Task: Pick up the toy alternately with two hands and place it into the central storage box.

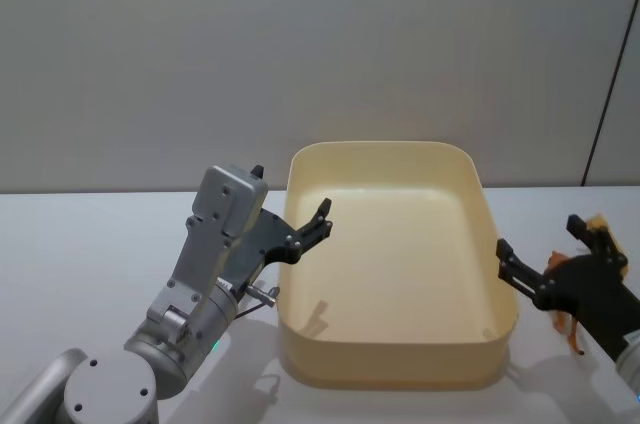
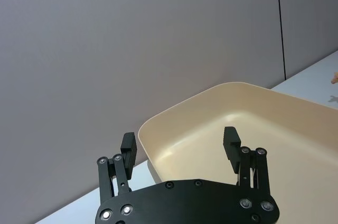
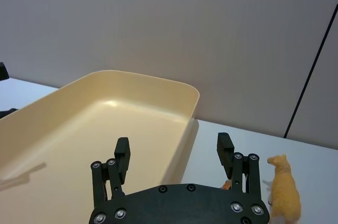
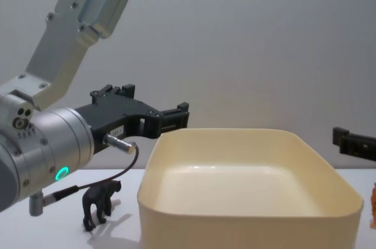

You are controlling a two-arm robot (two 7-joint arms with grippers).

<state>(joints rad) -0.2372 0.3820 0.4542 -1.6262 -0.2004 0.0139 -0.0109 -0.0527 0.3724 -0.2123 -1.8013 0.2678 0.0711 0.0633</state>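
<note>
Two grippers, both spread wide and holding nothing, flank the central storage box [image 1: 390,369] in the head view. The left gripper [image 1: 295,199] hangs over the box's far left corner, and the right gripper [image 1: 537,232] sits at the right wall, toward the front. The box stands mid-table on the white table [image 1: 80,244], with open tabletop to its left and a grey wall behind. An orange toy animal [image 1: 603,227] peeks out from behind the right gripper. The left wrist view looks past the left gripper [image 2: 179,145]: one finger lies before the hollow of the central storage box [image 2: 274,123], the other outside the corner rim. The right wrist view sets the right gripper [image 3: 174,150] likewise across the right wall of the central storage box [image 3: 148,78]. It also brings out the orange toy animal [image 3: 284,187], upright on the table just beside the outer finger. The chest view, from lower down, adds a black toy animal [image 4: 101,199] standing left of the central storage box [image 4: 247,219], below the left gripper [image 4: 179,114], whose wrist ring glows green. The right gripper [image 4: 351,140] enters at the right edge, clear of the box's wall.
</note>
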